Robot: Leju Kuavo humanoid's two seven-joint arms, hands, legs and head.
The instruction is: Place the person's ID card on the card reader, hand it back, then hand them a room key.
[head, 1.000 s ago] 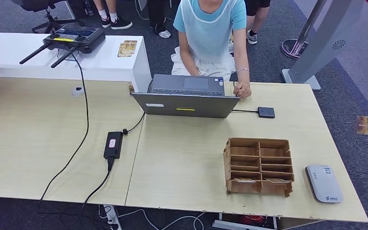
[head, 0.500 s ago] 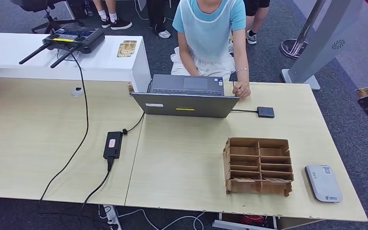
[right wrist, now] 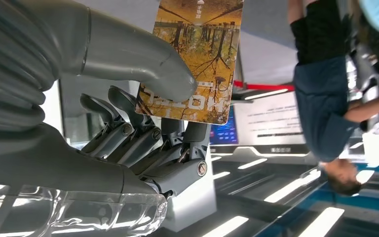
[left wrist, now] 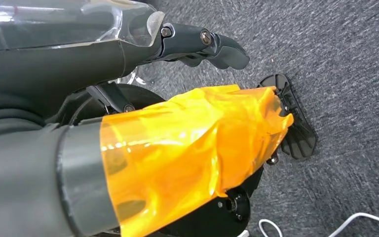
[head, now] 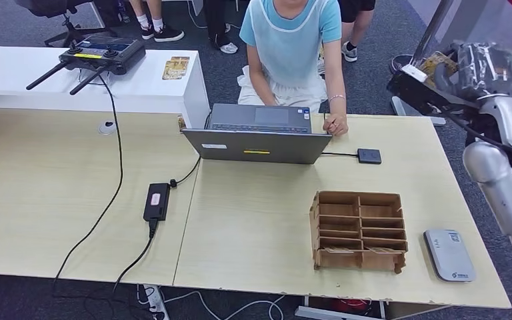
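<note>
My right hand (head: 432, 85) is raised above the table's far right corner and pinches a yellow-brown hotel key card (head: 438, 64). In the right wrist view the card (right wrist: 193, 59) sits between the thumb and the dark fingers (right wrist: 128, 133), with its print upside down. The person (head: 293, 40) in a light blue top sits behind the laptop (head: 259, 137), one hand (head: 337, 124) resting on the table edge. The white card reader (head: 449, 255) lies at the table's near right corner with nothing on it. My left hand (left wrist: 103, 54) hangs over grey carpet and holds nothing; its thumb (left wrist: 192, 143) is wrapped in orange tape.
A wooden compartment box (head: 360, 230) with cards in its front slots stands left of the reader. A small black device (head: 370, 156) is cabled to the laptop. A power brick (head: 157, 201) and cables cross the table's middle. A controller (head: 103, 53) and cards (head: 177, 67) lie on the white counter.
My right arm has swung up from the right edge of the head view, carrying the card higher and towards the person. The person and the table things have not moved.
</note>
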